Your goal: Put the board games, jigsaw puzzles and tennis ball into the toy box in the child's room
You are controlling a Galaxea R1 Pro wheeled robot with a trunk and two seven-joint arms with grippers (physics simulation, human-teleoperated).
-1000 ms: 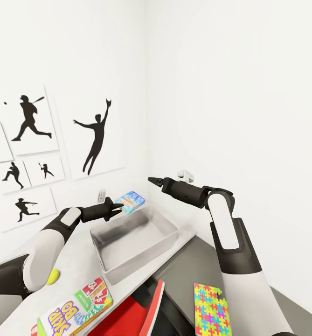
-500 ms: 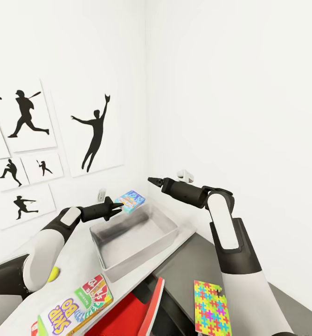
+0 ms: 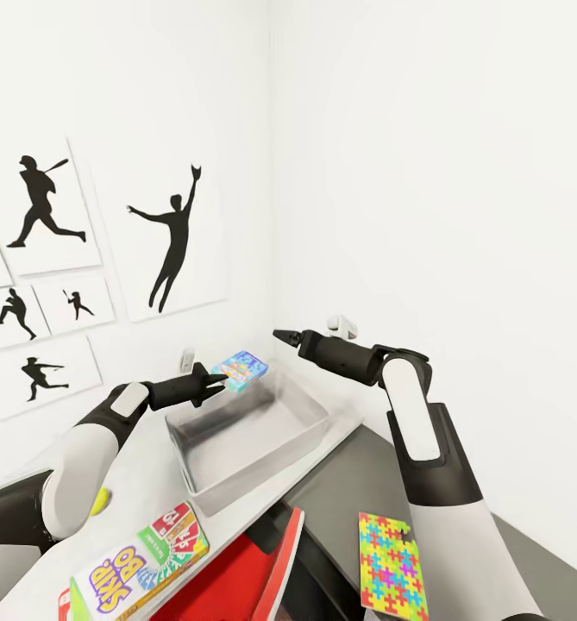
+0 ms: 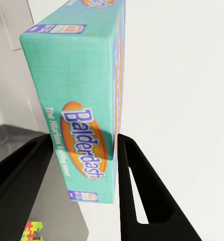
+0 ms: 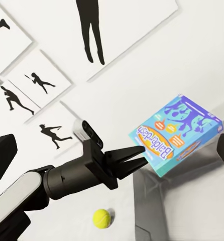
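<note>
My left gripper (image 3: 222, 379) is shut on the light blue board game (image 3: 241, 370), holding it tilted over the far left corner of the grey toy box (image 3: 262, 463) on the table (image 3: 141, 479). In the left wrist view the box (image 4: 82, 125) sits between both fingers (image 4: 142, 196). The right wrist view shows the same board game (image 5: 177, 134) in the left gripper (image 5: 142, 155). My right gripper (image 3: 281, 335) hovers open above the toy box's far right corner. The tennis ball (image 3: 101, 500) and the SKIP BO game (image 3: 141, 561) lie on the table near me. A jigsaw puzzle (image 3: 391, 565) lies on the lower dark desk.
The toy box stands in the room's corner, with white walls close behind and to its right. Sports-silhouette pictures (image 3: 172, 246) hang on the left wall. The dark grey desk (image 3: 348, 492) adjoins the table. A red and black object (image 3: 254, 573) sits below between the desks.
The head view has shifted slightly, so the wall pictures sit further left and the table things higher. Both arms and the held board game keep nearly the same places.
</note>
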